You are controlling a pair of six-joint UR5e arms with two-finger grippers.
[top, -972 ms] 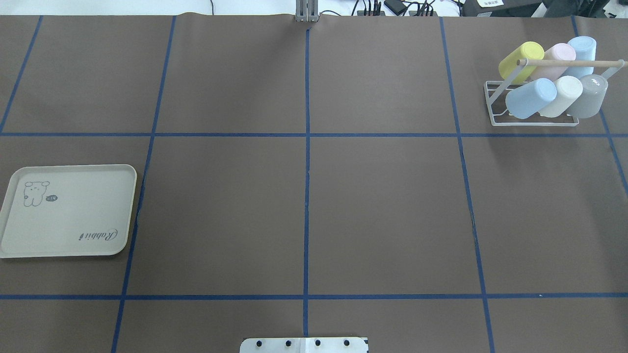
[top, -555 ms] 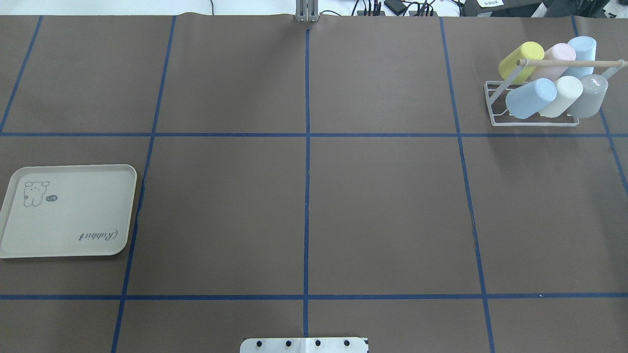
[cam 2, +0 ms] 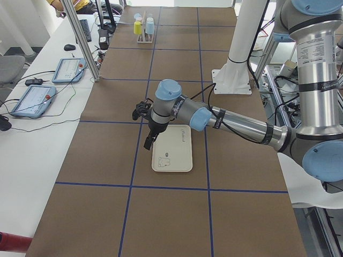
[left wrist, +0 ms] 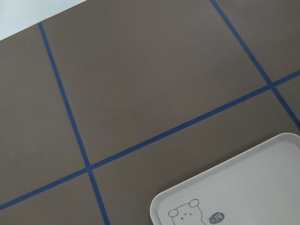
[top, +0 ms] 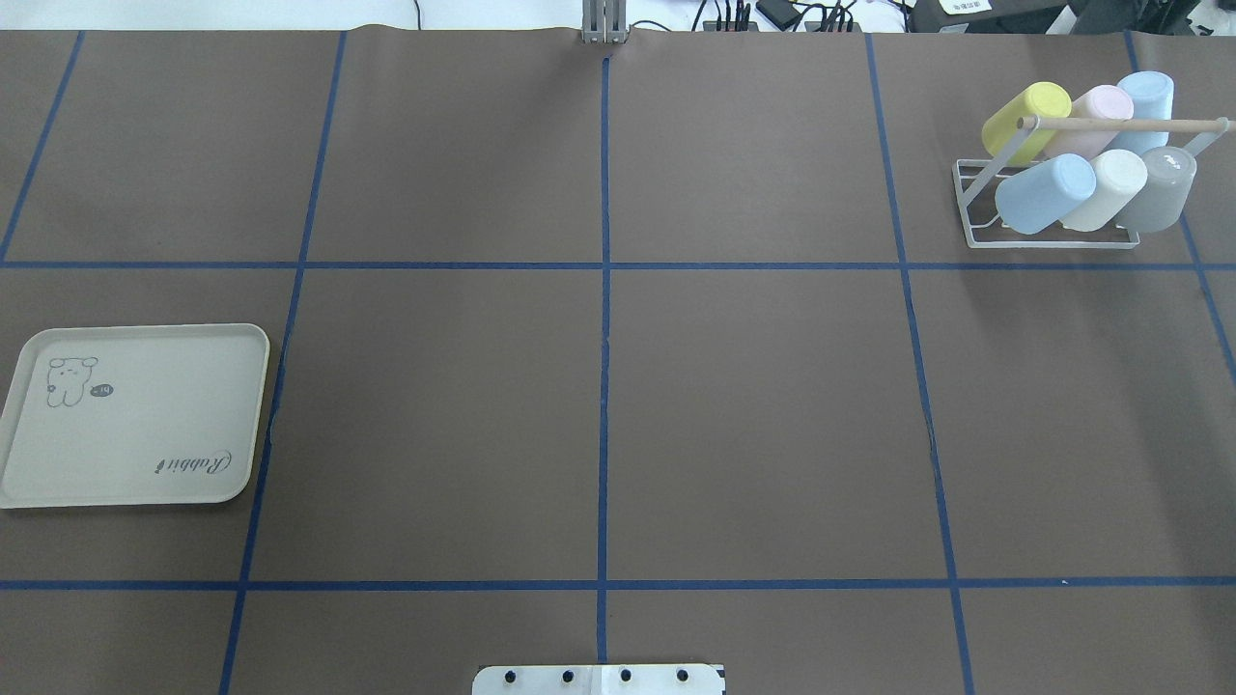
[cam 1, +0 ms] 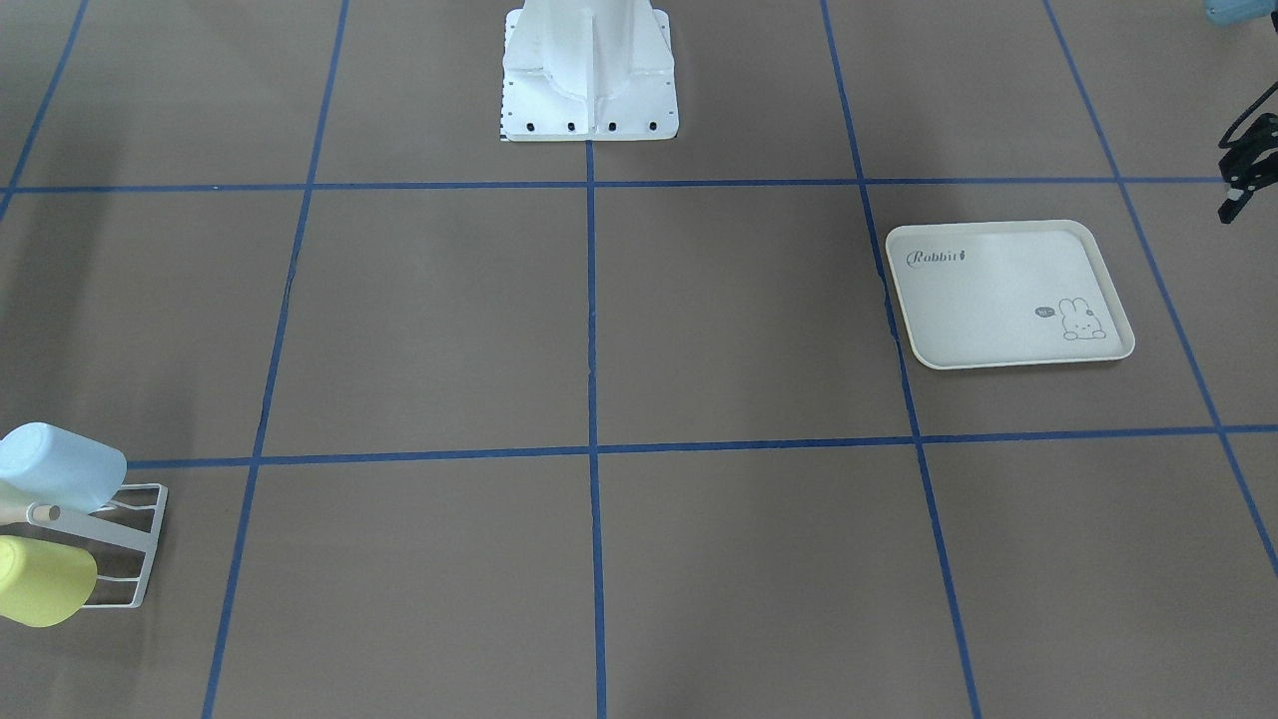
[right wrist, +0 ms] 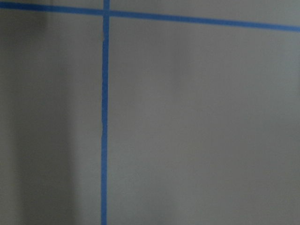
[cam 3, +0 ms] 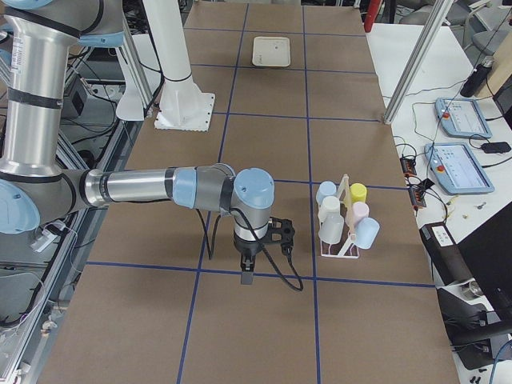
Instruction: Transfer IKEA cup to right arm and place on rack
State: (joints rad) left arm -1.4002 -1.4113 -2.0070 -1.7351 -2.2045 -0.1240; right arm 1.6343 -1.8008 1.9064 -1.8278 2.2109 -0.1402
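The white wire rack point(top: 1053, 246) with its wooden-tipped rod point(top: 1120, 124) stands at the table's far right. It holds several pastel cups point(top: 1048, 193), all tilted on the prongs. It also shows in the front-facing view point(cam 1: 140, 544) and the right side view point(cam 3: 344, 240). My right gripper point(cam 3: 246, 276) hangs over bare table short of the rack, with no cup seen in it. My left gripper point(cam 2: 148, 140) hovers by the edge of the cream rabbit tray point(top: 135, 425), with no cup seen in it. I cannot tell whether either gripper is open or shut.
The rabbit tray point(cam 1: 998, 300) has nothing on it. The robot's white base plate point(top: 599, 679) sits at the near middle edge. Blue tape lines cross the brown mat. Tablets and cables lie on the side benches point(cam 2: 37, 99).
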